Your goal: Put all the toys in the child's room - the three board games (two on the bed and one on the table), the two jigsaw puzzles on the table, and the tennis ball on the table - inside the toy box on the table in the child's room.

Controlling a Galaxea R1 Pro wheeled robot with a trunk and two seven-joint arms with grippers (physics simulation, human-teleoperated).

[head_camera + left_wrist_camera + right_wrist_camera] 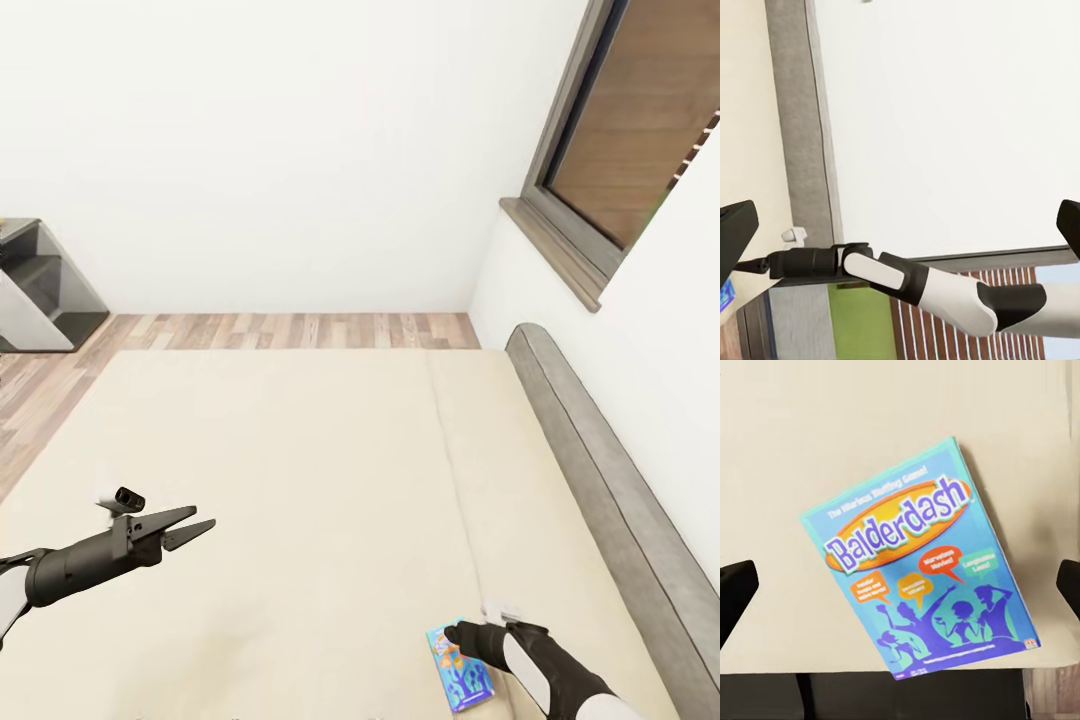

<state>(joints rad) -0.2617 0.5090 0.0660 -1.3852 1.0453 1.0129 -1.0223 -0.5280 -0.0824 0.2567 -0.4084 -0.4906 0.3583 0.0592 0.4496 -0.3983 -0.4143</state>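
White walls meet in a corner beyond a wide bed [300,450] with a plain beige mattress in two sections; a grey padded headboard [610,470] runs along the side of the bed nearest the window [640,120], which has a grey frame and sill; a strip of wood-plank floor [290,330] lies between the far edge of the bed and the wall; a dark grey cabinet [40,290] stands on the floor past the bed's far corner, away from the headboard.

A small blue board game [460,672] lies flat on the mattress near the bed's near edge, toward the headboard side; the right wrist view shows its lid [922,570], printed with the title Balderdash on an orange oval and blue figures below, resting close to the mattress edge.

The right pincer [462,634] hangs directly above the blue box, its two dark fingertips [736,589] spread wide on either side of the box without touching it, so it is released and grasps nothing.

The left pincer [190,524] is held over bare mattress, well apart from the game and away from the headboard; its fingers [170,517] are parted and nothing sits between them.
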